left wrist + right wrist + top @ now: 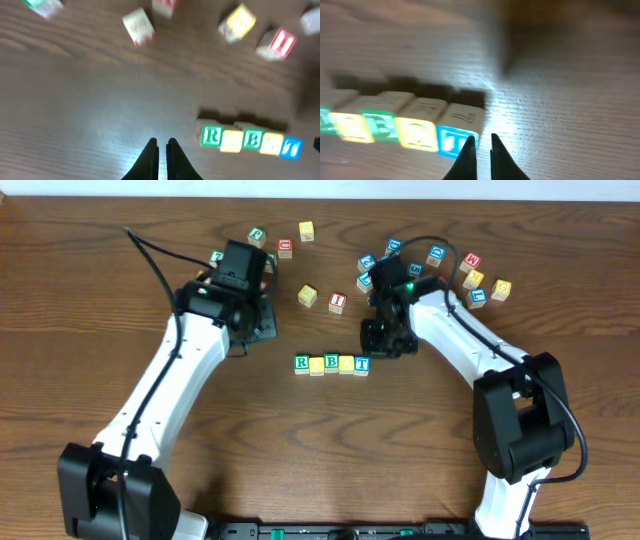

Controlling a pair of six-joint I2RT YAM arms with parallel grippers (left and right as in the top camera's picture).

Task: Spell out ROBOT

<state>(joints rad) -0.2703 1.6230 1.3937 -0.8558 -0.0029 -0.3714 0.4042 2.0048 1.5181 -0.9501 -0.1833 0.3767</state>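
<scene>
Five small wooden letter cubes [415,131] sit in one straight row in the middle of the brown wooden tabletop [100,280]. Each cube touches the next, so the letters can be read like a word. In the row there is one cube with a green R [302,364], one yellow-faced cube [317,365], one cube with a green B [332,364], a second yellow-faced cube [347,364] and one cube with a blue T [362,365]. The letters on the two yellow ones are too blurry to read. The word looks done. The left end effector [162,146] is pinched narrow and holds nothing, off to the side of the R. The right end effector [481,142] is also pinched narrow and empty, just beside the T. It probably has nothing more to carry. The loose wooden cubes [308,296] lie scattered farther back, apart from the row, so they do not mix in. I count about seventeen, but the two arms hide some.
</scene>
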